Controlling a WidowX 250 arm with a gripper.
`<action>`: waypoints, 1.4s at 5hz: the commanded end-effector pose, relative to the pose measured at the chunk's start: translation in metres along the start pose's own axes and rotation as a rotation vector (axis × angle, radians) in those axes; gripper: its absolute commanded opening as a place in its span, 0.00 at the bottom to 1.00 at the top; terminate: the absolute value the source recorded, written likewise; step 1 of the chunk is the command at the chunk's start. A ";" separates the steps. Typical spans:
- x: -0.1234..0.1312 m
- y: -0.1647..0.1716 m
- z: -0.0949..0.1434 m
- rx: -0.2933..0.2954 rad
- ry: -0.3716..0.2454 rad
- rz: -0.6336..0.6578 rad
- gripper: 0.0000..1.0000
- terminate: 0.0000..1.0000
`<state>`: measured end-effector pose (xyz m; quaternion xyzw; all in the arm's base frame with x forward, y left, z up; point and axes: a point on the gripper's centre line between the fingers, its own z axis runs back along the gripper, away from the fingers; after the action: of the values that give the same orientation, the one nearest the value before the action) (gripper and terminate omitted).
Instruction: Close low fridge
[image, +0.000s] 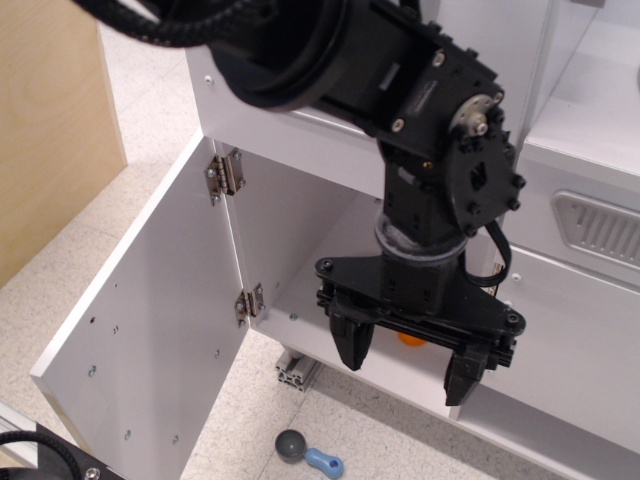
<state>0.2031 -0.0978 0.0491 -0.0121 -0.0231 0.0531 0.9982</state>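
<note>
While the low fridge door (150, 340) is standing wide open at left, the gripper (410, 370) is hovering spread and empty; pushing the door's far face should swing it shut.

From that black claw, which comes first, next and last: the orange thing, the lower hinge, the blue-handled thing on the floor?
Measured from the gripper in this view:
1. Orange thing: just behind the fingers, inside the low fridge.
2. Blue-handled thing: on the floor, below and to the picture's left.
3. Lower hinge: farther left, on the open door's edge.
</note>
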 end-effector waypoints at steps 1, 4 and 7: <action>0.000 0.000 0.000 0.000 0.000 0.000 1.00 0.00; 0.023 0.108 0.025 0.115 -0.072 -0.015 1.00 0.00; 0.043 0.207 0.009 0.137 -0.086 -0.086 1.00 0.00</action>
<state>0.2150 0.1098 0.0452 0.0529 -0.0469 0.0123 0.9974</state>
